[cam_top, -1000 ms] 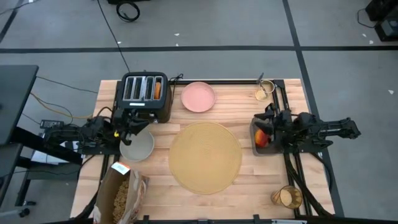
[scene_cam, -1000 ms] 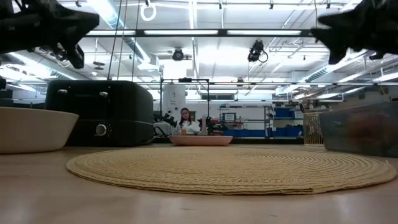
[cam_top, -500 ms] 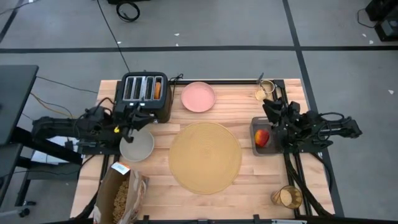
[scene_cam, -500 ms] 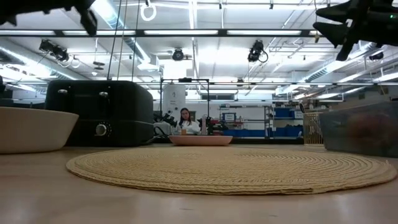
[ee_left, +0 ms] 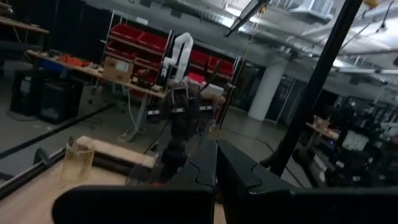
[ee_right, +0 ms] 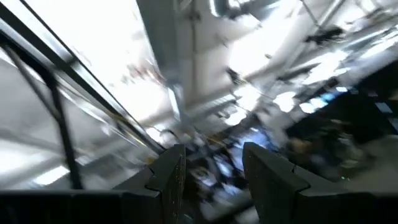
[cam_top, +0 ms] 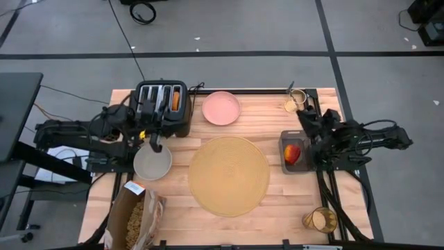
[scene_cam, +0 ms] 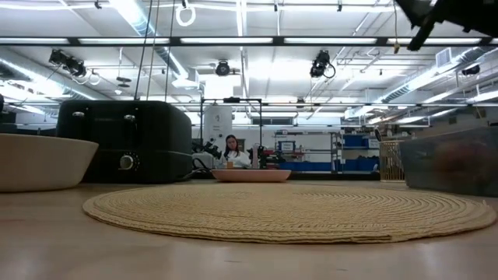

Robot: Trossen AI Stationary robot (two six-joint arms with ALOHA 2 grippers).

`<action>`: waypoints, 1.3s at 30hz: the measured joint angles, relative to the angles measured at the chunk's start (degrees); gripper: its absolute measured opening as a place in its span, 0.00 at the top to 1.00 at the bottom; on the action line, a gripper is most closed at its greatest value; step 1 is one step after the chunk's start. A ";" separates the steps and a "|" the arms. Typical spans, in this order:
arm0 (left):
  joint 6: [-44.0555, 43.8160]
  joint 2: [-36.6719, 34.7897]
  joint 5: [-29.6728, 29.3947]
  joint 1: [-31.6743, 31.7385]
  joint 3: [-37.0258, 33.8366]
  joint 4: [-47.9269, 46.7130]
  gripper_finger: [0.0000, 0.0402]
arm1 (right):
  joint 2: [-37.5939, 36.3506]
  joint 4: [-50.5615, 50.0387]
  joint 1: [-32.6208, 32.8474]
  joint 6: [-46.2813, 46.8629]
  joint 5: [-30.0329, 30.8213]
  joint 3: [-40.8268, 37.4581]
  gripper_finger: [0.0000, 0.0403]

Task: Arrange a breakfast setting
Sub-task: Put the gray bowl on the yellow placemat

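Note:
A round tan placemat [cam_top: 229, 175] lies mid-table. A grey-green bowl [cam_top: 152, 164] stands on the table to its left, and a pink plate [cam_top: 221, 108] at the far edge. A toast round [cam_top: 176, 101] sticks up from a slot of the black toaster [cam_top: 161, 110]. A red apple [cam_top: 292, 153] lies in a small grey bin at the right. An amber tumbler [cam_top: 320, 220] stands at the near right corner. My left gripper [cam_top: 154, 141] [ee_left: 216, 148] hangs shut above the bowl's far rim. My right gripper [cam_top: 306, 119] [ee_right: 211, 158] is open, raised beyond the apple's bin, holding nothing.
A brown paper bag [cam_top: 136, 217] lies at the near left corner. A small gold wire-mesh cup [cam_top: 295, 101] with a thin stick in it stands at the far right. A black frame rail [cam_top: 313, 111] runs along the table's right side.
My left gripper has risen from well above the bowl, out of the low view's top, and shifted a little toward the table's right. My right gripper has risen, drifted toward the far edge and tipped its fingers upward. No object has moved.

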 joint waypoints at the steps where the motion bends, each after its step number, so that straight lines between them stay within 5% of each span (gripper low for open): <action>1: -0.03 0.35 -0.04 0.00 0.62 -0.03 0.97 | -0.20 0.83 0.00 1.02 -0.46 0.00 0.58; 8: 2.40 3.57 -2.67 -0.86 6.57 -1.61 0.97 | 0.14 -0.90 -0.07 3.74 6.84 0.00 0.58; 12: 3.76 5.65 -4.61 -2.26 14.41 -13.98 0.97 | 2.94 -2.62 0.73 6.28 5.68 1.22 0.58; 16: -0.39 7.64 -8.07 -3.55 22.42 -28.68 0.97 | 8.73 -9.80 3.58 5.12 1.31 10.03 0.58; 20: -10.34 8.40 -7.96 -5.56 23.70 -29.72 0.97 | 16.46 -21.61 6.54 0.45 -7.20 20.94 0.58; 27: -14.27 8.28 -6.50 -6.54 23.70 -32.28 0.97 | 29.13 -16.09 9.71 1.55 -25.84 29.98 0.58; 33: -15.16 7.54 -3.92 -8.38 23.72 -40.99 0.97 | 36.02 -12.68 9.71 4.09 -25.99 34.79 0.58; 39: -28.26 7.62 1.75 -12.08 23.68 -57.91 0.97 | 40.05 -11.70 9.79 5.05 -25.89 36.51 0.58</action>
